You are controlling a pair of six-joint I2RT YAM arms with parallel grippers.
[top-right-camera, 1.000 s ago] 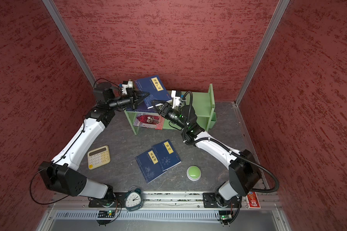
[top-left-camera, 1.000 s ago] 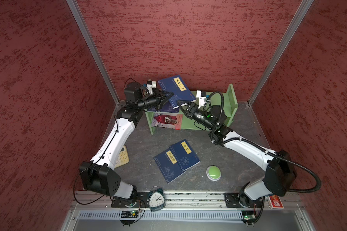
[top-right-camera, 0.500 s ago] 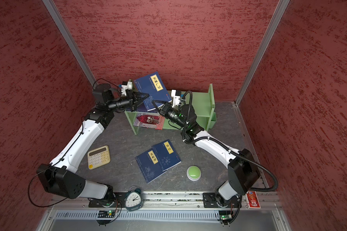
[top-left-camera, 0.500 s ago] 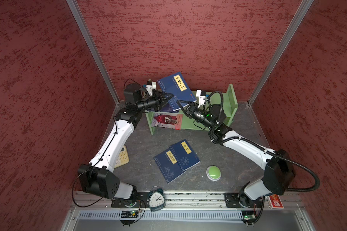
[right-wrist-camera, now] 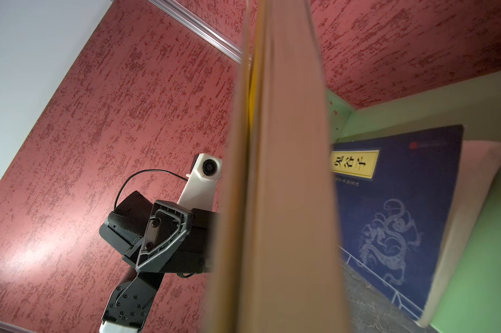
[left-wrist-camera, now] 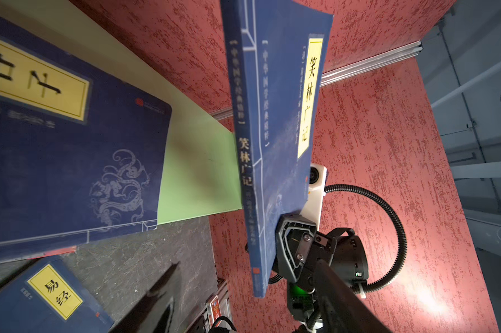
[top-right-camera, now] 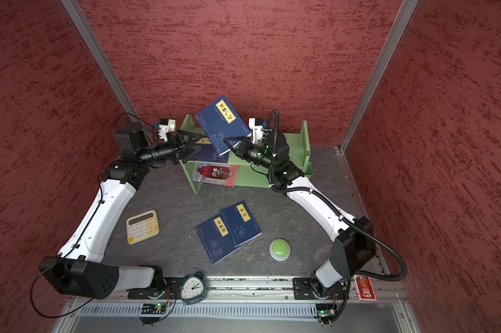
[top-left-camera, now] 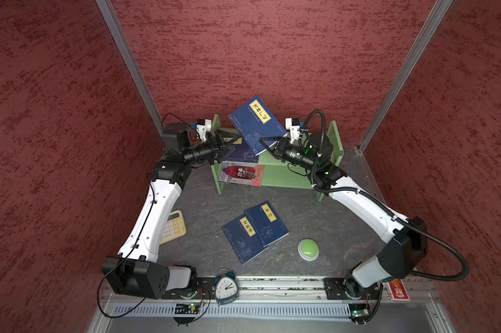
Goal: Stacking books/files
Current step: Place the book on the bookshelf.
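The navy blue paperback with the yellow title label point(top-left-camera: 256, 124) hangs tilted in the air at 12 o'clock of the dark table point(top-left-camera: 301, 213), above the green two-level shelf point(top-left-camera: 337, 138), and it has just changed owners. A second ago my left gripper point(top-left-camera: 229, 144) was clamped on it; now those jaws stand spread and clear of the cover, at 8 o'clock of the book. My right gripper point(top-left-camera: 265, 141), open a second ago, is pressed together on the book's 5 o'clock corner. So the handover is done, and I judge the thin book, pinched at one corner only, may droop or swing unless my right arm carries it slowly. Beneath it a second navy blue paperback point(top-left-camera: 243, 151) lies on the shelf's upper board, a red-and-white illustrated paperback point(top-left-camera: 240, 173) on the lower. At 6 o'clock of the shelf two more navy blue paperbacks point(top-left-camera: 243, 239) lie overlapping, not yet gathered; my freed left could fetch one.
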